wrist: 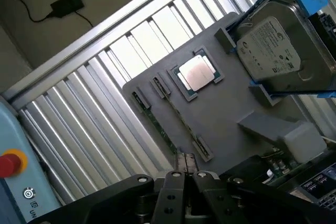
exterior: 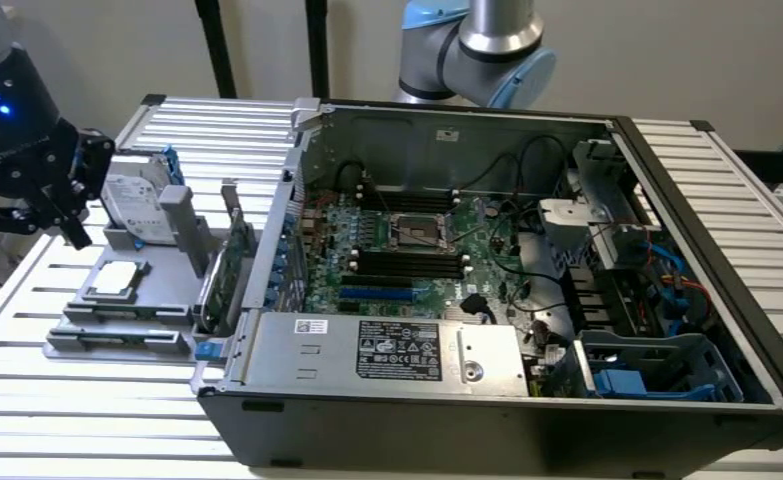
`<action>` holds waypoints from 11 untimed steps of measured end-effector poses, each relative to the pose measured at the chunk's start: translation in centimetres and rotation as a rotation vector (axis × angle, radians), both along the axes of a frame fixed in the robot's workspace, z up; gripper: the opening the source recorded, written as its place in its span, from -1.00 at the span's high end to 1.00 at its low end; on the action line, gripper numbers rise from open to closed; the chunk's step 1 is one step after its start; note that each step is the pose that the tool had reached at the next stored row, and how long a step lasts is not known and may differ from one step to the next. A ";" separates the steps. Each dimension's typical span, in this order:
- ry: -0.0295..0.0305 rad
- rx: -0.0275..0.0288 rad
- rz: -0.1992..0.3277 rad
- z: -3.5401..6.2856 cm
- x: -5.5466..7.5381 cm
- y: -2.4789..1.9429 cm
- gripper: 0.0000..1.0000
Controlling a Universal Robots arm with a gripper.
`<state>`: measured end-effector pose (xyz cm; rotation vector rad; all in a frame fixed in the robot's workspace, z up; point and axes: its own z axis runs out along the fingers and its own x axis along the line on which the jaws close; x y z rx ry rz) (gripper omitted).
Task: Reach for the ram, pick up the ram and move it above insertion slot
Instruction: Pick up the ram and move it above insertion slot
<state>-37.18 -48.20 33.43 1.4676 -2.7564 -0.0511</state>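
The ram (wrist: 155, 125) is a thin green stick standing on its edge in a slot of the grey holder tray (wrist: 231, 103). A second thin green strip lies in the slot beside it. My gripper (wrist: 185, 161) hovers over the tray's end near the ram, its two fingertips pressed together, holding nothing. In the exterior view my gripper (exterior: 74, 230) hangs above the near end of the tray (exterior: 144, 270), at the exterior view's left of the open computer case. The black memory slots (exterior: 411, 263) sit on the motherboard next to the CPU socket (exterior: 415, 230).
The tray also carries a silver hard drive (wrist: 278, 51) with blue rails and a CPU chip (wrist: 197, 72). A green expansion card (exterior: 224, 270) stands between tray and case (exterior: 498, 400). Slatted aluminium table (exterior: 98, 410) lies all around. A pendant with a red button (wrist: 8, 163) sits nearby.
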 end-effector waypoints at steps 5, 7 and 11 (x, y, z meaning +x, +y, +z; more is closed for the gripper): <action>0.0000 0.0000 0.090 -0.06 0.0 0.00 0.79; 0.0000 0.0000 0.126 -0.09 0.0 0.00 0.79; 0.0000 0.0000 0.200 -0.14 0.0 0.00 0.79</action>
